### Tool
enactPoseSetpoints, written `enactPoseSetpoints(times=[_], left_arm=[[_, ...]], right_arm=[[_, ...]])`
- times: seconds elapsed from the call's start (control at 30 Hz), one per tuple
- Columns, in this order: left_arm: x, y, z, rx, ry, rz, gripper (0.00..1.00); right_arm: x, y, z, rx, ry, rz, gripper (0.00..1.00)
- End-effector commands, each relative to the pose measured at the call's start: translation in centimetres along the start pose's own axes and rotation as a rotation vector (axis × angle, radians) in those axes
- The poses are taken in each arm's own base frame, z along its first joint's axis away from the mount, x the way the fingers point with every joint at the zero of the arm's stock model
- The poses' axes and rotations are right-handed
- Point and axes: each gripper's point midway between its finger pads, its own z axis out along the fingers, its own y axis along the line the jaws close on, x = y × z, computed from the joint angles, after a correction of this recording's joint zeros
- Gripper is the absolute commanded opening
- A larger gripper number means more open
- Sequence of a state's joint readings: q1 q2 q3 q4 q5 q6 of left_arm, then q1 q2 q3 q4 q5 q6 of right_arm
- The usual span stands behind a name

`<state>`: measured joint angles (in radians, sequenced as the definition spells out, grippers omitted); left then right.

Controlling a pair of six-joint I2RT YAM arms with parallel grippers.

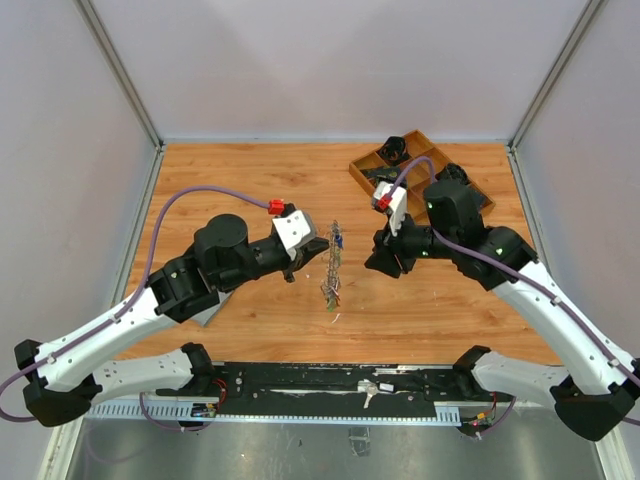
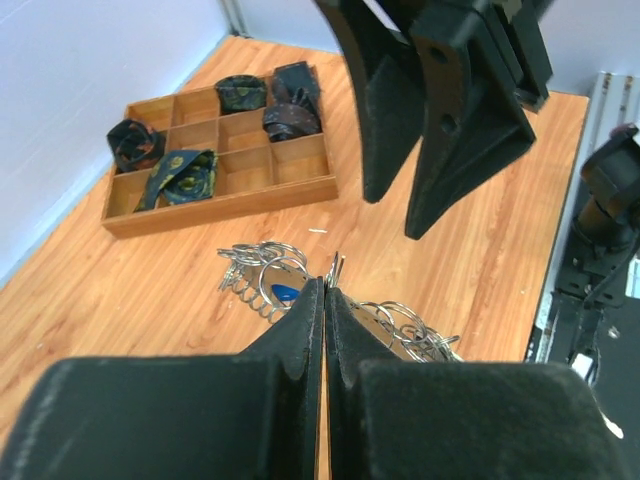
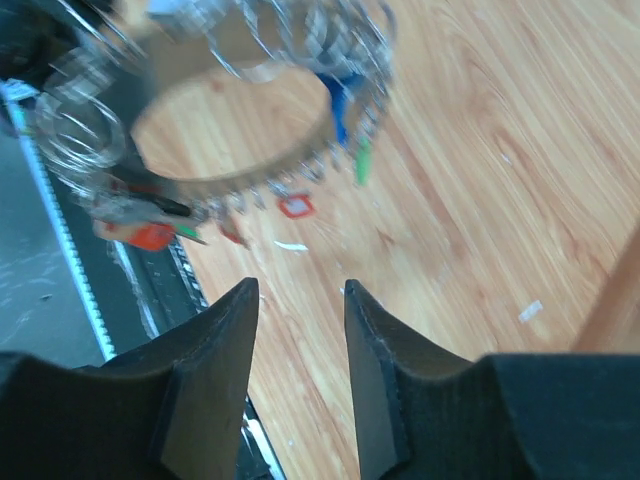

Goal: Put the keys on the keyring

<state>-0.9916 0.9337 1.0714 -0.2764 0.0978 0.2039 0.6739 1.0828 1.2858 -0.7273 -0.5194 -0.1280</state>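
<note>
The keyring, a large silver ring crowded with small keys, hangs upright and edge-on above the middle of the table. My left gripper is shut on its rim; in the left wrist view the pads meet on the metal, with split rings and a blue-tagged key spilling to both sides. My right gripper stands just right of the ring, open, with nothing between its fingers. In the right wrist view the keyring is blurred, above the fingertips, carrying keys with a green tag, a red tag and blue ones.
A wooden compartment tray with dark rolled items sits at the back right, also in the left wrist view. A black rail runs along the near edge with a small silvery item on it. Grey walls enclose the table.
</note>
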Motion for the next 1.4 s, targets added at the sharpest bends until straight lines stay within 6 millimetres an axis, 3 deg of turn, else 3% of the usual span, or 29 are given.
enactPoseSetpoints(times=[0.0, 0.17, 0.27, 0.5, 0.6, 0.83, 1.03, 1.2, 1.37], left_arm=[[-2.6, 2.3, -1.0, -0.134, -0.105, -0.04, 0.01], [-1.9, 2.8, -0.9, -0.175, -0.097, -0.068, 0.0], [-1.6, 3.1, -0.9, -0.195, -0.091, -0.075, 0.0], [-1.3, 4.1, -1.3, -0.255, -0.082, -0.08, 0.0], [-1.1, 4.7, -1.7, -0.293, -0.079, -0.083, 0.01], [-0.8, 5.5, -2.6, -0.351, -0.078, -0.091, 0.0], [-0.6, 5.3, -2.3, -0.335, -0.071, -0.091, 0.01], [-0.6, 5.2, -2.3, -0.332, -0.071, -0.092, 0.0], [-0.6, 5.3, -2.5, -0.335, -0.071, -0.096, 0.01]], right_arm=[[3.1, -3.6, -0.4, 0.264, 0.044, 0.144, 0.41], [8.6, -3.2, 0.6, 0.305, 0.166, 0.326, 0.34], [11.6, -1.8, 1.3, 0.333, 0.232, 0.384, 0.35], [19.3, 4.2, 2.7, 0.343, 0.452, 0.458, 0.41], [21.6, 6.8, 3.4, 0.312, 0.506, 0.482, 0.44], [25.3, 11.3, 4.9, 0.216, 0.625, 0.477, 0.5], [26.2, 13.7, 6.0, 0.089, 0.683, 0.399, 0.53], [27.3, 15.0, 6.5, 0.031, 0.742, 0.369, 0.51], [28.7, 14.6, 6.0, 0.072, 0.809, 0.351, 0.46]])
